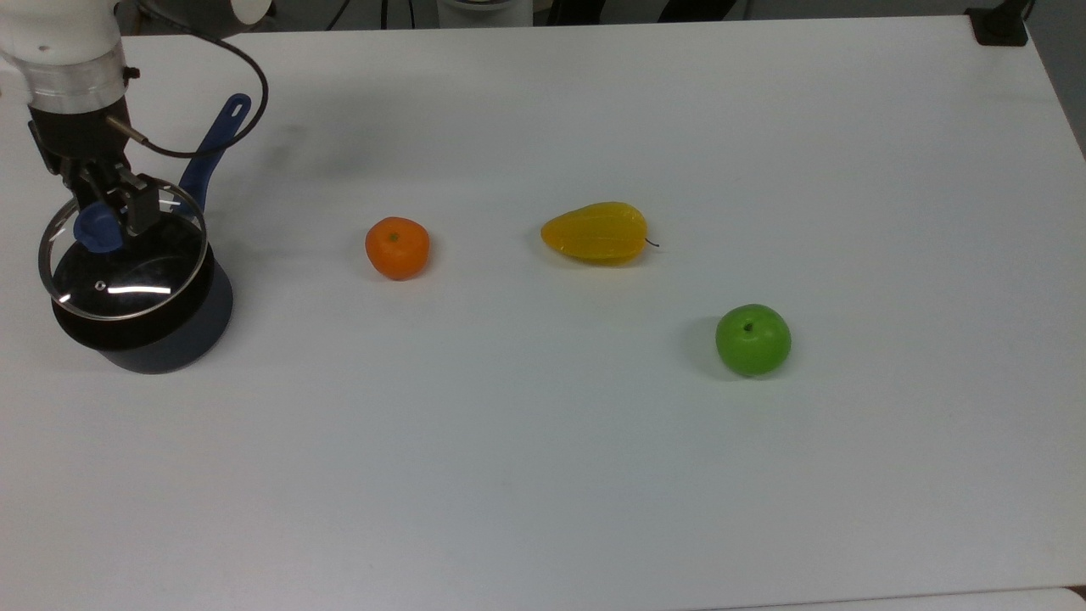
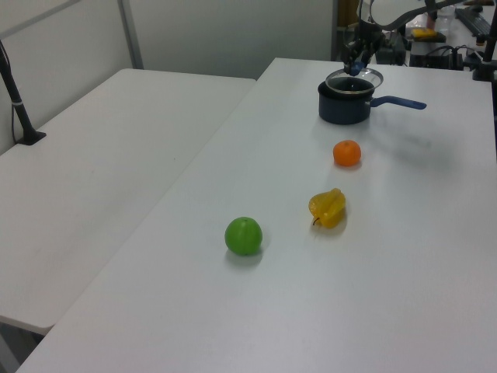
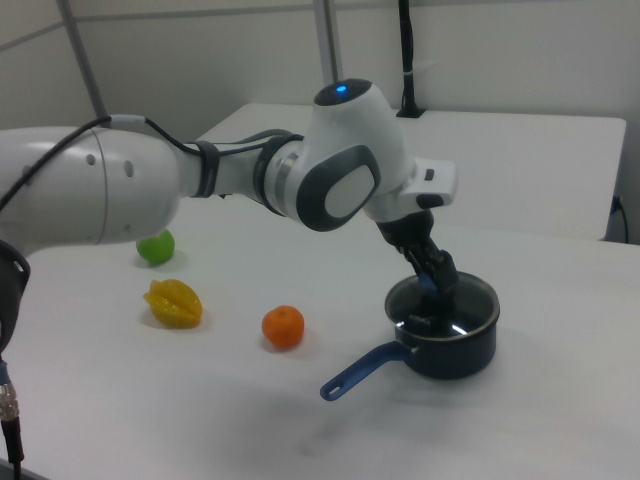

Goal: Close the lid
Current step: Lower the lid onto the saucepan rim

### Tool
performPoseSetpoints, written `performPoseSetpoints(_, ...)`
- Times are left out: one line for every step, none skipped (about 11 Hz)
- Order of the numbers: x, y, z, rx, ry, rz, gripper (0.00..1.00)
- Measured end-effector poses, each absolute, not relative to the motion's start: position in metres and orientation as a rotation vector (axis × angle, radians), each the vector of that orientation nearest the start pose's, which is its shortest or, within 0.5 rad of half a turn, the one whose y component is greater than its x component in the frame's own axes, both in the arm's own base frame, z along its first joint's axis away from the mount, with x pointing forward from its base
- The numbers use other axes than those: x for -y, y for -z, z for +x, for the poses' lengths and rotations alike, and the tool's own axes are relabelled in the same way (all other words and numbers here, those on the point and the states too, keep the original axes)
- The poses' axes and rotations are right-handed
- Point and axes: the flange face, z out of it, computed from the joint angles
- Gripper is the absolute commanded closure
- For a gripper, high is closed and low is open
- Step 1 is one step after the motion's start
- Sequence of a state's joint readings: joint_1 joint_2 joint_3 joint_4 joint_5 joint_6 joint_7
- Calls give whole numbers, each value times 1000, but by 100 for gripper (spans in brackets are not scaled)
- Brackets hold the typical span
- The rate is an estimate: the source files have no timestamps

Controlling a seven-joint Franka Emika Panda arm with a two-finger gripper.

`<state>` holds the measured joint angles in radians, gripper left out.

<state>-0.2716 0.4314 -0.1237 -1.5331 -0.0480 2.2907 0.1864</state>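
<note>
The lid is a round clear glass disc with a metal rim and a blue knob. My gripper is shut on that knob and holds the lid over the mouth of the dark blue saucepan. The lid sits close to the pan's rim, slightly tilted; I cannot tell whether it touches. The pan stands at the top view's left, its blue handle pointing towards the table's far side. In the right view the gripper holds the knob above the pan's opening.
An orange, a yellow fruit and a green apple lie on the white table, spread to the top view's right of the pan. A second white table adjoins on the left view's left.
</note>
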Motion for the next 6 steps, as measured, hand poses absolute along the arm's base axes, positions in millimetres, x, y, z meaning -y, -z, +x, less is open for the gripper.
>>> performPoseSetpoints(267,-441,662,-862,531,-3107,63)
performPoseSetpoints(269,-439,665,-866,560,-3098,63)
performPoseSetpoints(269,-437,666,-869,574,-3089,62)
performPoseSetpoints(269,-434,667,-871,573,-3083,62)
performPoseSetpoints(267,-433,668,-869,572,-3079,62)
performPoseSetpoints(265,-433,669,-864,572,-3078,62)
